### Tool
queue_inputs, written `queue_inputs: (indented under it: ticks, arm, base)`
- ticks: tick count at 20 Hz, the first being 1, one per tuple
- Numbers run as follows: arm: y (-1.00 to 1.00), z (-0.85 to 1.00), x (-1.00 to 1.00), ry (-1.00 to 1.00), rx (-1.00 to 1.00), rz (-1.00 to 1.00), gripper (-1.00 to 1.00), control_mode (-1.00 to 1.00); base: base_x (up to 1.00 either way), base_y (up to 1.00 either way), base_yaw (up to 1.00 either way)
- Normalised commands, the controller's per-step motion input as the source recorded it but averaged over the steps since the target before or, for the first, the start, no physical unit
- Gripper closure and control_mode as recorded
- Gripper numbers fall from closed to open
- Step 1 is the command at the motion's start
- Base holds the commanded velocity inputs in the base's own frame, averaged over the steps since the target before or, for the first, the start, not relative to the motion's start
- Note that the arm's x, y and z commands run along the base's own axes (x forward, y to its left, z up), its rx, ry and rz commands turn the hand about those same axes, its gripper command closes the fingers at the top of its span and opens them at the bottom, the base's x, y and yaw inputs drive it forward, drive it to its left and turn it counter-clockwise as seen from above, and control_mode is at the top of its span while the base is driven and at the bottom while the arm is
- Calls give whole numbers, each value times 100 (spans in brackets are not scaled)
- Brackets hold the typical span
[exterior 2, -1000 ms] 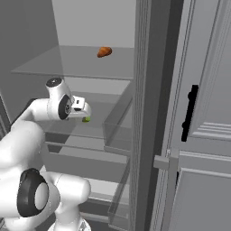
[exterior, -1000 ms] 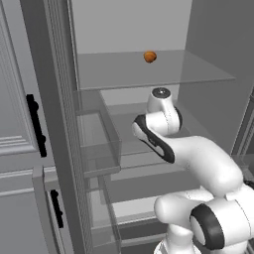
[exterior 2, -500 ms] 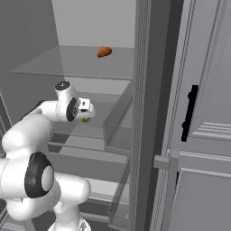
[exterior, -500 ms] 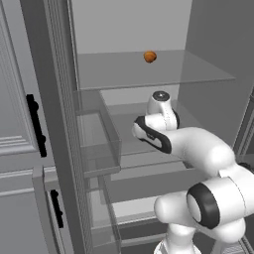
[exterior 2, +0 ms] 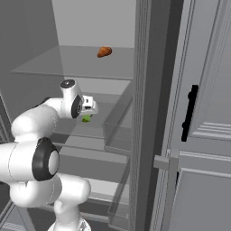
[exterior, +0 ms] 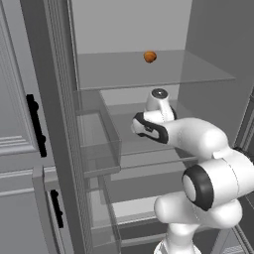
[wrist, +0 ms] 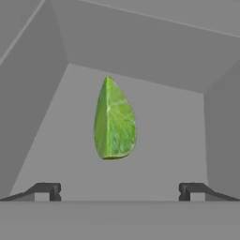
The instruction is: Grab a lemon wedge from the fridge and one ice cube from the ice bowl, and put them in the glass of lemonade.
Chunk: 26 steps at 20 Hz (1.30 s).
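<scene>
The lemon wedge (wrist: 114, 121) lies on a glass shelf (exterior 2: 72, 128) inside the fridge (exterior: 129, 30), and in the hand view its long axis runs up and down the picture, the pointed tip toward the back wall and the blunter, rounded end toward the camera. Its cut face, with pale ribs, is turned to the right of that view and its darker green rind to the left. It sits about midway across the shelf floor, apart from both side walls and short of the back wall. In the right base view the wedge (exterior 2: 86, 118) shows as a small green spot just below the hand. The gripper (wrist: 119, 191) has its jaws spread wide, the two dark fingertips (wrist: 49, 191) standing far to either side of the wedge and short of it, touching nothing. On the shelf above, toward its back edge, lies a small croissant. A clear bin (exterior: 99, 144) hangs at the left side of the fridge opening in the left base view. Beside the fridge stand light panelled cabinets (exterior 2: 203, 135) with black handles (exterior 2: 189, 113).
</scene>
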Motion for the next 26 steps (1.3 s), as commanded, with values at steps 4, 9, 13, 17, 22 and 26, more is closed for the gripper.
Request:
queue_inputs:
  ticks: [4,9,13,17,22,26]
  arm:
    - [0,-27,37,0,0,5,-100,-100]
    - [0,0,25,0,0,5,-100,-100]
    - [11,-16,5,1,0,2,-100,-100]
    - [18,-16,8,0,0,0,-100,-100]
    - [6,0,8,0,0,0,-100,-100]
    - [0,0,8,0,0,-1,-100,-100]
  base:
    - [0,0,0]
    - [0,0,0]
    - [0,0,0]
    - [0,0,0]
    - [0,0,0]
    - [0,0,0]
